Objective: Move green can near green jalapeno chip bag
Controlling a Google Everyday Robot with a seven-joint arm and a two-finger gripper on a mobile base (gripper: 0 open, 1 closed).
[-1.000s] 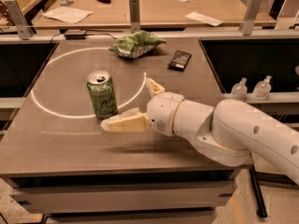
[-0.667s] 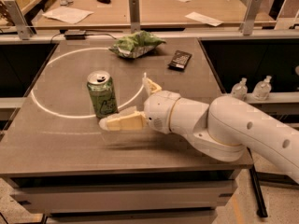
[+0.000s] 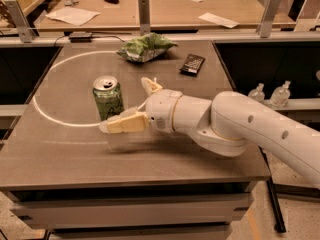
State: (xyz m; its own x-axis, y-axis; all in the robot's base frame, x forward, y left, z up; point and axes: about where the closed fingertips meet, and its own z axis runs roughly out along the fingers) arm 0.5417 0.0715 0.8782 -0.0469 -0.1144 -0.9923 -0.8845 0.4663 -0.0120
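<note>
reaching for the green can [image 3: 107,98], mid tabletop [image 3: 70,156]; the gripper [image 3: 127,105] sits at its 4 o'clock, fingers apart, holding nothing; next i think it must close on the can, then carry it toward 1 o'clock, by the green jalapeno chip bag [image 3: 145,47]

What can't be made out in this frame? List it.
Camera view, all:
1. Foot of the green can, right side: covered by the near finger of the hand, which sits open at the can's right. Contact cannot be told.
2. Script on the can: too small.
3. Print on the black packet: too small.
4. Arm past the elbow: cut off by the right edge.
</note>
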